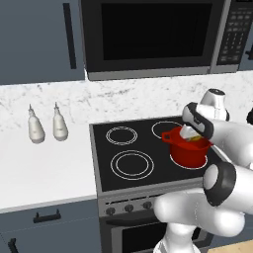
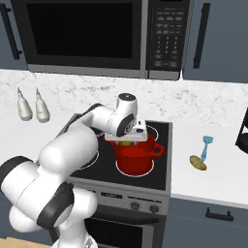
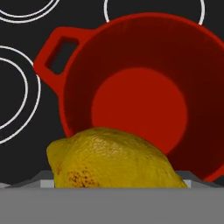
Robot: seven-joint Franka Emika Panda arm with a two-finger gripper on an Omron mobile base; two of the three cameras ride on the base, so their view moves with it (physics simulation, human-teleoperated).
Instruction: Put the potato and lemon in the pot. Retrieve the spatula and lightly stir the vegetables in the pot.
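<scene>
No wording, brand or number can be read anywhere in this kitchen. The microwave's keypad (image 2: 165, 35), at the upper centre of the right base view, carries rows of small pale marks too blurred to make out; the same panel (image 1: 235, 34) at the upper right of the left base view is no clearer. The stove knobs (image 2: 144, 207) low in the frame bear no legible markings, and the two white bottles (image 1: 47, 126) at left are unlabelled
</scene>
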